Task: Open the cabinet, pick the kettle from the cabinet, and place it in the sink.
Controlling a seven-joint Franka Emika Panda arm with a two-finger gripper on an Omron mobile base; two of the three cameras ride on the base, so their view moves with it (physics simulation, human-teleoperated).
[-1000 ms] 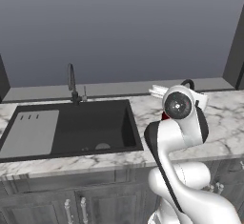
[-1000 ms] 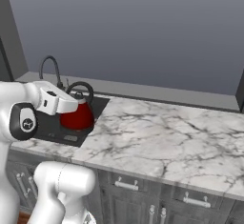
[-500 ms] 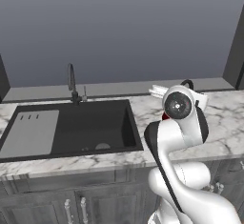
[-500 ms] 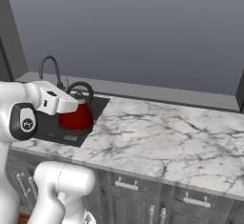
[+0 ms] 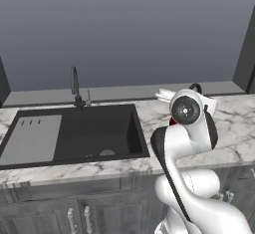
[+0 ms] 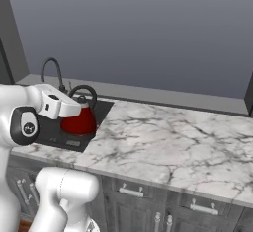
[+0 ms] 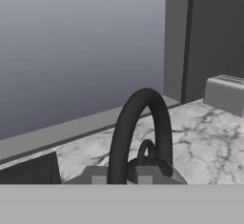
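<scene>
Claw (image 6: 74, 108) pressed nearly together and pinching the kettle (image 6: 79, 120), with the black arched handle (image 6: 85, 94) rising just past the white hand in the right base view. Red dome body hanging directly beneath the claw, upright, carried above the right-hand end of the sink (image 6: 62, 132), close over the basin's rim where black meets marble; impossible to tell from these angles whether the dark base touches anything. In the left base view, claw hidden behind the arm's round wrist joint, with just a sliver of red (image 5: 173, 122) at the joint's lower left edge and the top of the arched handle poking up above it. Sink (image 5: 94, 136) stretching away to the left of the claw there: black basin nearest, flat grey drainboard (image 5: 30, 139) at the far end, thin dark faucet (image 5: 75, 86) at the back rim, well apart from the claw. In the hand view, arched handle (image 7: 141, 127) standing tall right in front of the camera, with the small knob loop (image 7: 147, 150) below it; finger tips themselves not clear there. Beyond the handle, white marble counter (image 7: 205, 132) running off ahead of the claw, a grey boxy object (image 7: 225, 93) sitting on it farther off, and a dark tall panel (image 7: 214, 32) behind that. Counter (image 6: 168, 142) lying to the right of the claw in the right base view, low cabinets with short handles (image 6: 129, 192) underneath.
</scene>
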